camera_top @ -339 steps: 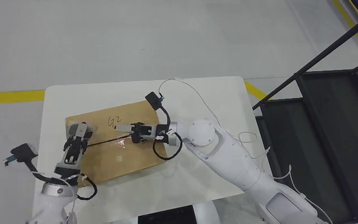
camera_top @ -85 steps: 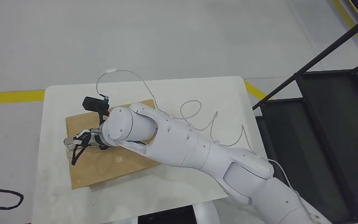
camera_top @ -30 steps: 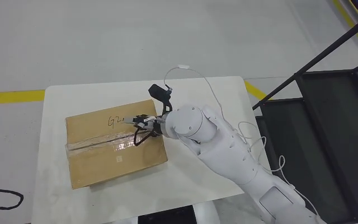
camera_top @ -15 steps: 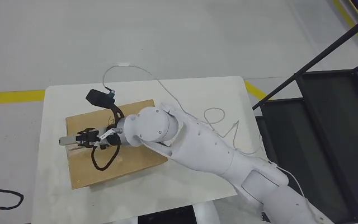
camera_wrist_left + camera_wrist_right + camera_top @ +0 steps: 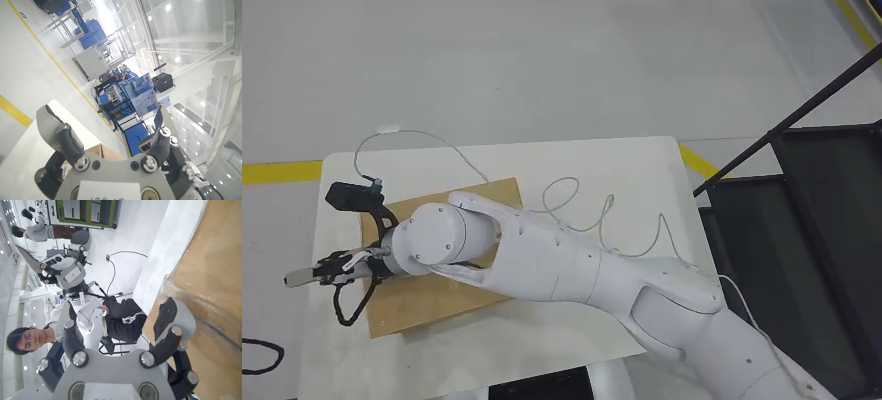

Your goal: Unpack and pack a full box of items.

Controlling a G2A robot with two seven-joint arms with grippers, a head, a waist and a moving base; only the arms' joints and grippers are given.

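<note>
Seeing cardboard box [image 5: 427, 305] flat on white table [image 5: 622, 170], long axis left-right, right end skewed slightly away from robot; clear tape [image 5: 191, 294] along the seam. Right gripper [image 5: 304, 276] at the box's left end, fingers apart, one just beside the tape. Left gripper [image 5: 103, 108] tilted up into the room, fingers apart. Grey floor [image 5: 542, 60] around, yellow line [image 5: 277, 172], black rack [image 5: 812, 230] on right.

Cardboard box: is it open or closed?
Closed: the box has its flaps lying flat, and clear tape covers the seam at its edge. Whether the tape is slit, I cannot tell.
</note>
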